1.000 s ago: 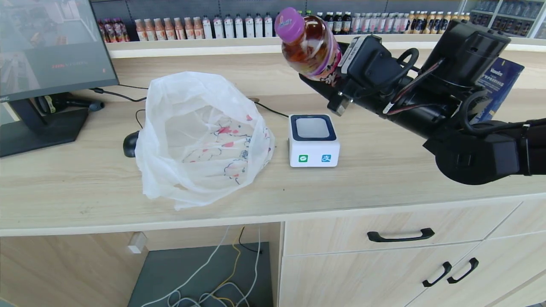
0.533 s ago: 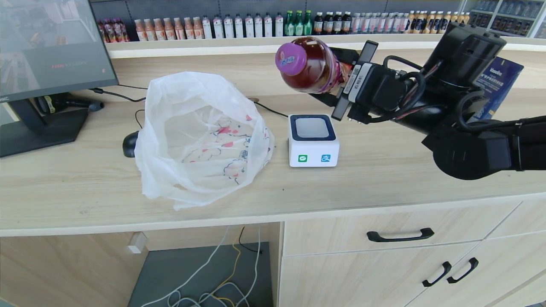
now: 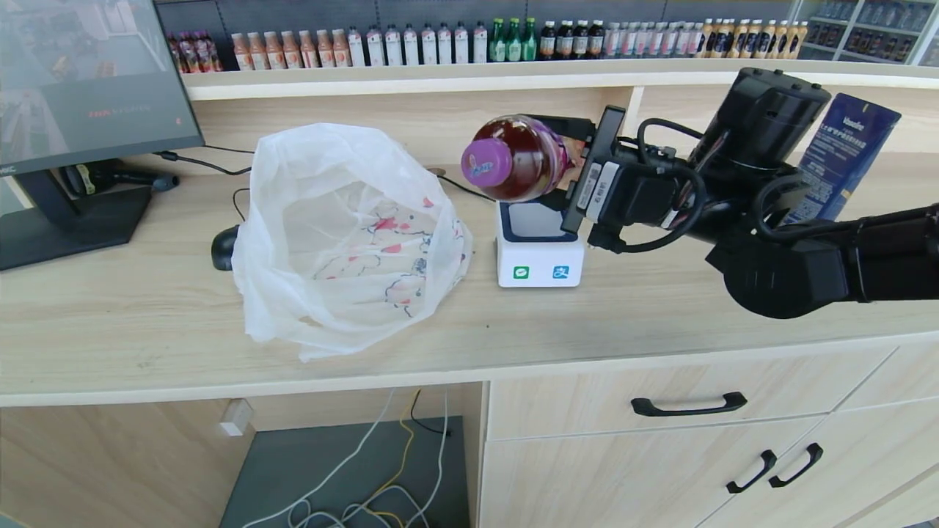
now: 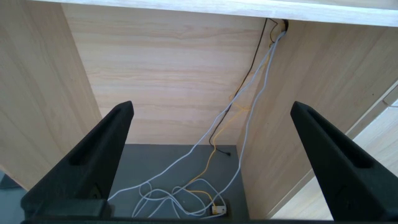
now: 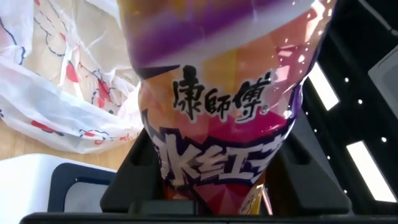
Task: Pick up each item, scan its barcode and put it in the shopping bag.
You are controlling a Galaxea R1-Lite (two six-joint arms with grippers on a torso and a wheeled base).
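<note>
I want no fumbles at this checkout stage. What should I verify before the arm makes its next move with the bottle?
1. Grip: the right gripper is shut on the bottle, which lies sideways with its cap toward the bag. Ok.
2. Position: the bottle hangs over the scanner. Ok.
3. Barcode facing the scanner's window: cannot tell.
4. Bag ready: it stands open on the counter, beside the scanner. Ok.
5. Left gripper out of the way: open and empty, down under the counter. Ok.
</note>
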